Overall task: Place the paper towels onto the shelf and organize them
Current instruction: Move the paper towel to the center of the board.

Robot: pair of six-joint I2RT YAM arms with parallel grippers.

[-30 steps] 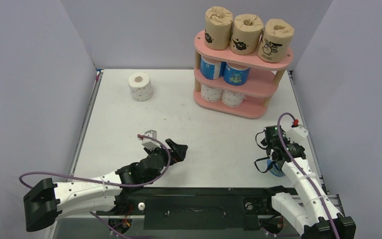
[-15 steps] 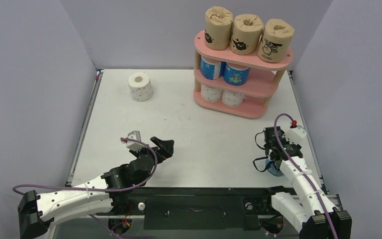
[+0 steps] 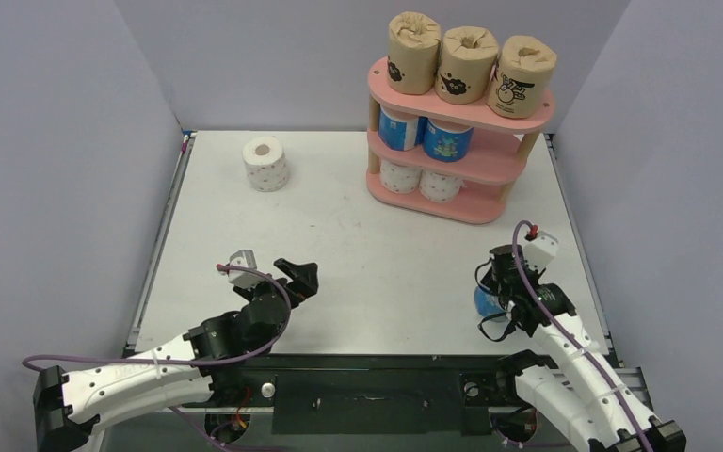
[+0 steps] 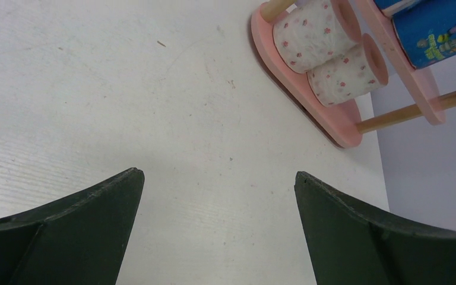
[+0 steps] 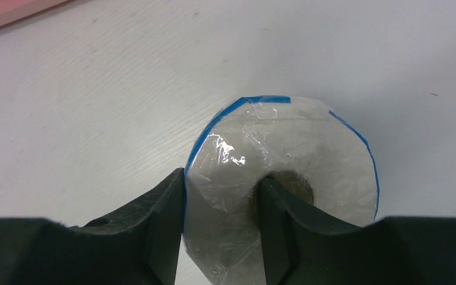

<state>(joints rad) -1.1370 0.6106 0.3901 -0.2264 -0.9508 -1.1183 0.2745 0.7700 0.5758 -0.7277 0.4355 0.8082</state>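
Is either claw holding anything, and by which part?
The right gripper pinches the blue roll by its end wall, one finger outside, one in the core hole. The left gripper is open and empty.

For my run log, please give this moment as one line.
right tool: clamped on blue roll, one finger in its core | left tool: open, empty | shelf: seven rolls | white roll: loose on table

Three brown rolls (image 3: 412,52) are sitting together. Three blue ones are showing: two blue rolls (image 3: 448,141) in the shelf (image 3: 518,118) and one blue roll (image 5: 309,154) outside it. Two white dotted rolls (image 3: 421,184) are sitting in the shelf and one white dotted roll (image 3: 265,162) is sitting on the tabletop (image 3: 339,235). One shelf is standing, with three boards.
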